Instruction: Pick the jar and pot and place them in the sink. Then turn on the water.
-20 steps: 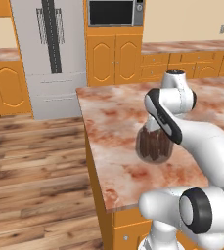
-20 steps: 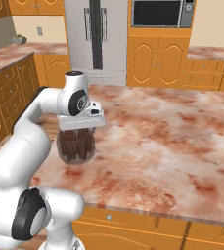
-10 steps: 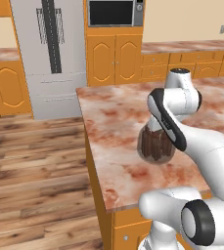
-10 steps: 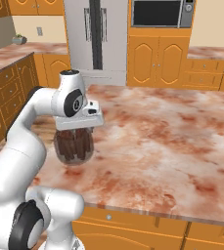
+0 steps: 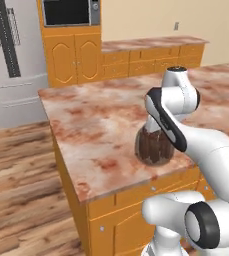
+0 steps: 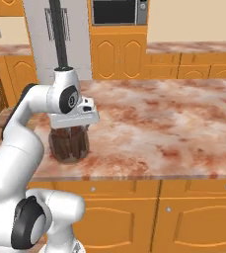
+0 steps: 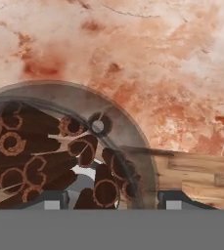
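Jar: clear glass jar [image 5: 154, 146] with dark reddish-brown rolled contents, upright near the front edge of the marble counter [image 5: 101, 125]; whether its base touches the counter or hangs just above it cannot be told.
Jar, hand view: the rim [image 7: 128, 127] curves across the lower left, brown rolls [image 7: 45, 166] packed inside.
Gripper: the gripper [image 6: 71, 131] sits directly over the jar's top, pointing down.
Fingers: one inside the jar's mouth and one outside its wall, astride one side of the rim, closed on it; finger tips [image 7: 174, 200] flank the rim in the hand view.
Arm: white arm [image 5: 206, 145] bends over the counter's near corner.
Surroundings: orange cabinets [image 6: 119, 52] and a grey refrigerator [image 5: 11, 60] behind, with a dark microwave [image 6: 119, 11] above; wood floor [image 5: 21, 175] beside the counter.
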Motion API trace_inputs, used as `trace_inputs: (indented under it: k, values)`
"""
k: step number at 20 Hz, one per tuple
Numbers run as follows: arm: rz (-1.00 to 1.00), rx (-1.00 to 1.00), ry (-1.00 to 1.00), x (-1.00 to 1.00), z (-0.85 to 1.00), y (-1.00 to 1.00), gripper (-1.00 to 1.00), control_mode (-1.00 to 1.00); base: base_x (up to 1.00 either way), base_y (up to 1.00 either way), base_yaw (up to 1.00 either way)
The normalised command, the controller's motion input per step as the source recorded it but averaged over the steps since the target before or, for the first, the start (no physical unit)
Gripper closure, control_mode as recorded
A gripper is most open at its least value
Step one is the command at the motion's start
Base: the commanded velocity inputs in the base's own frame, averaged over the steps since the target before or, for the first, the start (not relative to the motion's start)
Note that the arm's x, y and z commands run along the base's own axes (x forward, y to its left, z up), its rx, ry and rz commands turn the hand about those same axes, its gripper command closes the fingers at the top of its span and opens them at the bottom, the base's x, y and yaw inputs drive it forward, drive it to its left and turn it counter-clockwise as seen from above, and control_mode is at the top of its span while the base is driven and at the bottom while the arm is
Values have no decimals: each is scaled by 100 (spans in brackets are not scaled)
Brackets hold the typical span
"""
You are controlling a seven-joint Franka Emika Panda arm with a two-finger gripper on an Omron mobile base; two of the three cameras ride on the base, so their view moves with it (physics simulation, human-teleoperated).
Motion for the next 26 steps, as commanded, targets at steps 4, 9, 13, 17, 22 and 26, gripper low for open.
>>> trace_inputs:
  k: [4, 9, 13, 17, 22, 26]
  values:
    - [0, 0, 0, 0, 0, 0, 100, 100, -26, -9, -82]
    - [0, 0, 0, 0, 0, 0, 100, 100, -1, -1, -93]
    - [0, 0, 0, 0, 0, 0, 100, 100, 0, 0, -100]
    - [0, 0, 0, 0, 0, 0, 100, 100, 0, 0, -100]
    - [0, 0, 0, 0, 0, 0, 100, 100, 0, 0, -100]
    - [0, 0, 0, 0, 0, 0, 100, 100, 0, 0, -100]
